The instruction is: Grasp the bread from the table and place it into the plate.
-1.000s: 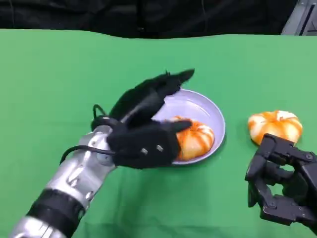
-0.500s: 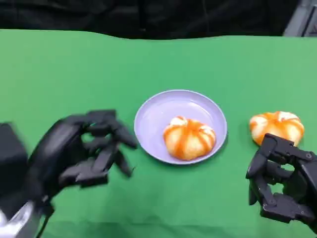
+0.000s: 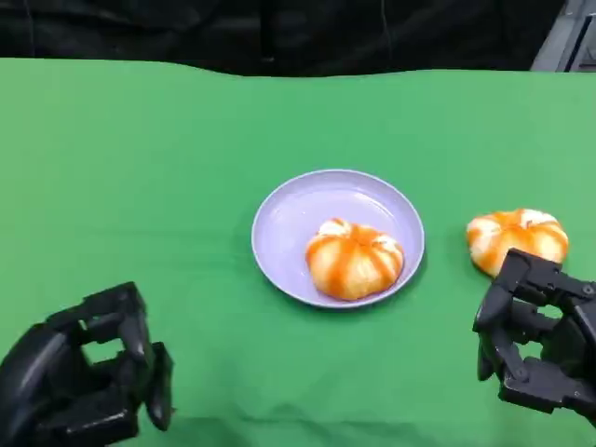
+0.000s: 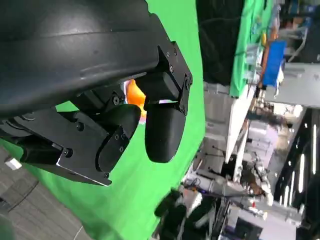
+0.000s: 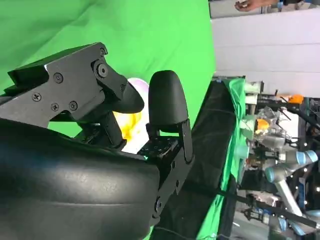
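One bread (image 3: 354, 260) was set in the plate (image 3: 289, 219) at frame centre; both hands, left (image 3: 84, 386) and right (image 3: 540, 345), were held empty, curled, at the lower corners.

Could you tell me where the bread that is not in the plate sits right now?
In the head view, the loose bread lies on the green table, right of the plate, just beyond the right hand.
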Tool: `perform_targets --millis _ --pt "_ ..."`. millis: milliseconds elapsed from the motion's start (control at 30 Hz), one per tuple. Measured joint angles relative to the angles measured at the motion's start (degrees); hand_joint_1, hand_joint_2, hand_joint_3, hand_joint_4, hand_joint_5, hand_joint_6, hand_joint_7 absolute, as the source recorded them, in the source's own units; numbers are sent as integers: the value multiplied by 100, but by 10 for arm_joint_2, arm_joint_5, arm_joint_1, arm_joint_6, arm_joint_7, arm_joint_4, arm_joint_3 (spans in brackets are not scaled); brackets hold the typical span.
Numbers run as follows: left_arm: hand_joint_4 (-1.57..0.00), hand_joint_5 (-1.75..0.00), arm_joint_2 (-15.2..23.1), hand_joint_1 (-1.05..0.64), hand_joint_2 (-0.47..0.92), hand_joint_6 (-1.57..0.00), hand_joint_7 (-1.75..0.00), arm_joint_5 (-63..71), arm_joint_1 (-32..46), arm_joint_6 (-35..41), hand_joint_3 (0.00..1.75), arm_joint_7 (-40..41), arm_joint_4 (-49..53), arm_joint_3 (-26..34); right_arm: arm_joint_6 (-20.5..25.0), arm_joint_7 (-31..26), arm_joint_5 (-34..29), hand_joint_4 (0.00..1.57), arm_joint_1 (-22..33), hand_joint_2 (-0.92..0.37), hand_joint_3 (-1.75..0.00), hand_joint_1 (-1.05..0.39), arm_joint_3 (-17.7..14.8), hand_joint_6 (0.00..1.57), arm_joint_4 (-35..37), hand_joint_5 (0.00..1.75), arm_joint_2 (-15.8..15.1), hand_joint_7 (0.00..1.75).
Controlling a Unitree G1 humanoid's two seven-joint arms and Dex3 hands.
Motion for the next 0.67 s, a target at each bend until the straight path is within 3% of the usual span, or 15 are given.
perform_targets --millis 667 --pt "-95 -175 -11 11 68 -72 -175 39 -5 -7 128 35 -10 -1 -8 33 26 83 14 -65 -108 1 -18 69 -6 175 -13 157"
